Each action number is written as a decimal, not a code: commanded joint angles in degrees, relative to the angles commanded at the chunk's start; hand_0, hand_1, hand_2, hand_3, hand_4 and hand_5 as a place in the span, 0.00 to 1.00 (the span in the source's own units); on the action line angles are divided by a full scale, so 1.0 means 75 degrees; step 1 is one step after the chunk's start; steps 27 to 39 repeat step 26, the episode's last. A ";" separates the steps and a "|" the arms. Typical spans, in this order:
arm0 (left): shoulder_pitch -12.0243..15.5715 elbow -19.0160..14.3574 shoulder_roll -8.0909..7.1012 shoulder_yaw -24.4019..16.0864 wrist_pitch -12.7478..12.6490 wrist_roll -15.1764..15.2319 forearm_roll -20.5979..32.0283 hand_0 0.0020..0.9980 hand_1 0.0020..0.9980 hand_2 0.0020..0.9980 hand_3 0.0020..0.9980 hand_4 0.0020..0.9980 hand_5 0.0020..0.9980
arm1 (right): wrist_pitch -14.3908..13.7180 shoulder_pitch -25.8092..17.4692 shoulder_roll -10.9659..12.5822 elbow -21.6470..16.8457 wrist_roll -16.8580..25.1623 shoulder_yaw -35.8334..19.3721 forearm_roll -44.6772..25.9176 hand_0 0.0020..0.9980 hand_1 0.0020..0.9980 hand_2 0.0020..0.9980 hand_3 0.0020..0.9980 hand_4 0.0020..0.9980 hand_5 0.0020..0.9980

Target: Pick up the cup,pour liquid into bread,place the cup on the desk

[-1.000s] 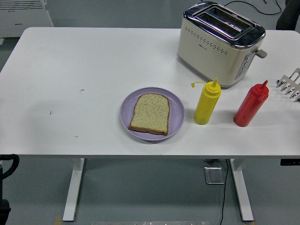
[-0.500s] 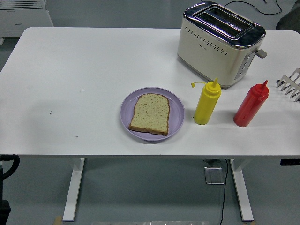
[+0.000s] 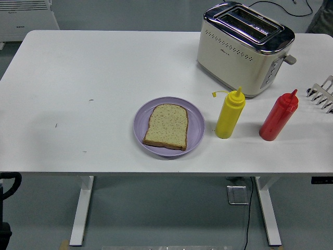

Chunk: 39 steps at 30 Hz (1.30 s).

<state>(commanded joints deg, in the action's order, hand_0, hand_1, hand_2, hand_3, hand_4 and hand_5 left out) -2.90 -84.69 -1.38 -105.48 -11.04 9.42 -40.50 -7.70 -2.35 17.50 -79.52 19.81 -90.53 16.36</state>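
Head view: white worktop (image 3: 93, 67), purple plate (image 3: 142, 136) near the front edge, slice of bread (image 3: 166, 125) lying flat on it. At three o'clock from the plate, yellow squeeze bottle (image 3: 229, 115) upright; further along at three o'clock, red squeeze bottle (image 3: 278, 117) upright, the two apart. At twelve o'clock from the bottles, cream-and-chrome toaster (image 3: 243, 48). Metal rack (image 3: 322, 92) cut off at the right edge. No cup visible other than the squeeze bottles. Neither robot hand visible, so state of fingers cannot be told.
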 joint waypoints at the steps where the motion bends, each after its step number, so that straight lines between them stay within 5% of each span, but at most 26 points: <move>1: -0.0003 0.0000 -0.0001 -0.0001 0.0000 0.0000 0.0000 0.75 0.76 0.76 0.65 0.60 1.00 | 0.0000 0.0002 0.0000 -0.0001 0.0000 -0.0004 0.0000 0.76 0.72 0.71 0.72 0.55 0.56; 39: -0.0025 0.0006 -0.0004 -0.0011 0.0010 -0.0023 -0.0007 0.75 0.76 0.76 0.65 0.60 1.00 | -0.0003 0.0038 -0.0020 0.0004 -0.0022 -0.0003 -0.0001 0.76 0.71 0.71 0.71 0.55 0.56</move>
